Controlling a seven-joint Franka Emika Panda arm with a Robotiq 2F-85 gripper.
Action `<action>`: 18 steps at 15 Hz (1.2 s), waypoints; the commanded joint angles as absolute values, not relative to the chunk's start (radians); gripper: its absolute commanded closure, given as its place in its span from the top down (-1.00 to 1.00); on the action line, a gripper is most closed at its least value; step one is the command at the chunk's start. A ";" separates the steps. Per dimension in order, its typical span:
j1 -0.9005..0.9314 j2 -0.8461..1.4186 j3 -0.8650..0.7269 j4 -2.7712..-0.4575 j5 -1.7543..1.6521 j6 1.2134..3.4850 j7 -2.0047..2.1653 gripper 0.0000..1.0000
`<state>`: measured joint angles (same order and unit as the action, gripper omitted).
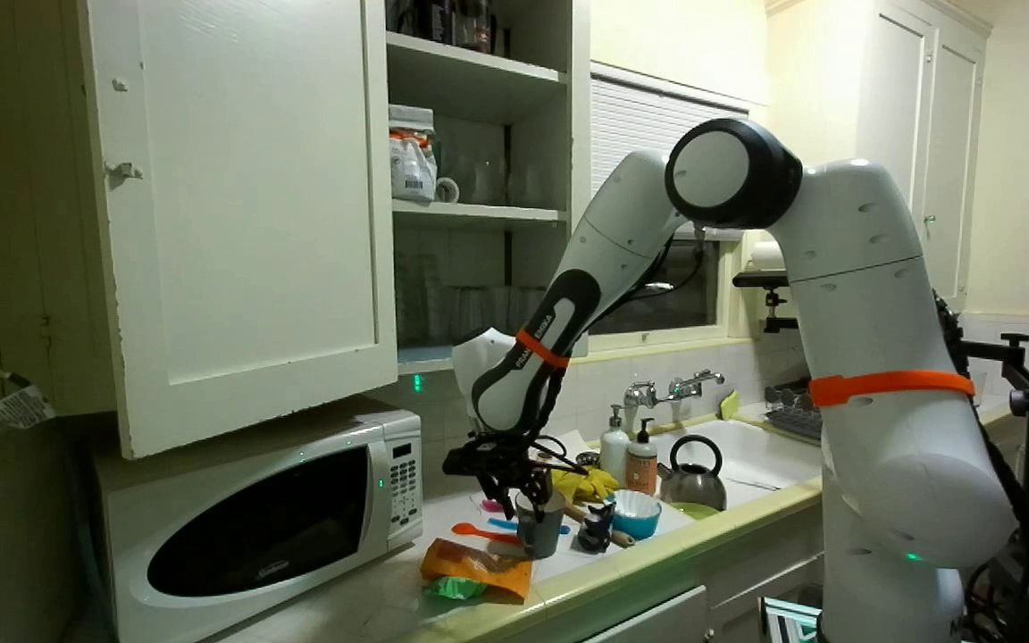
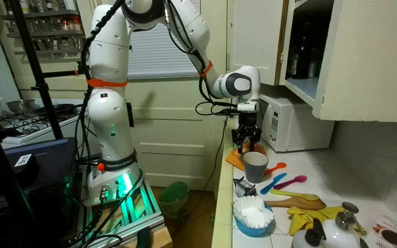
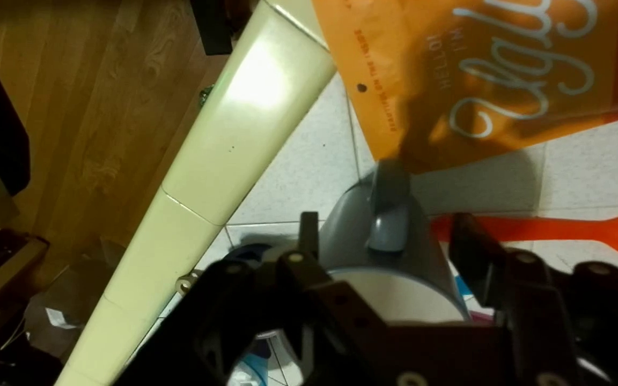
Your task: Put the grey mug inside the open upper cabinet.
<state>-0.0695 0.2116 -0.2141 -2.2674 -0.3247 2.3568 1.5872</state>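
Note:
The grey mug [image 1: 541, 534] stands upright on the counter; it also shows in an exterior view [image 2: 254, 171] and in the wrist view [image 3: 341, 230]. Its handle lies toward the orange pouch in the wrist view. My gripper [image 1: 523, 513] points down at the mug, its fingertips near the rim; it also shows in an exterior view [image 2: 246, 151]. In the wrist view the gripper [image 3: 385, 222] is open, with a finger to either side of the mug and gaps visible. The open upper cabinet [image 1: 488, 212] has its panelled door swung out; it also shows in an exterior view [image 2: 329, 69].
The microwave [image 1: 273, 518] sits under the cabinet door. An orange pouch [image 3: 480, 80], a red spoon [image 3: 545, 229], a dark figurine [image 1: 596, 529], a blue bowl [image 2: 252, 229] and the kettle [image 1: 695, 487] surround the mug. The counter edge [image 2: 224, 193] is close. Glasses and a bag [image 1: 413, 161] occupy shelves.

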 commanded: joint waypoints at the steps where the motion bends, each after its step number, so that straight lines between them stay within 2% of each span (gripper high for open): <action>1: -0.074 0.218 -0.216 -2.271 -0.314 2.364 1.579 0.74; 3: -0.075 0.223 -0.216 -2.271 -0.312 2.364 1.574 0.68; 6: -0.079 0.228 -0.215 -2.272 -0.301 2.361 1.558 0.38; 8: -0.080 0.234 -0.216 -2.273 -0.296 2.363 1.555 0.35; 12: -0.078 0.240 -0.217 -2.273 -0.288 2.362 1.558 -0.14; 13: -0.077 0.241 -0.217 -2.273 -0.287 2.362 1.558 -0.35; 17: -0.074 0.240 -0.221 -2.271 -0.297 2.359 1.566 -0.97; 18: -0.073 0.239 -0.222 -2.271 -0.302 2.357 1.566 -0.99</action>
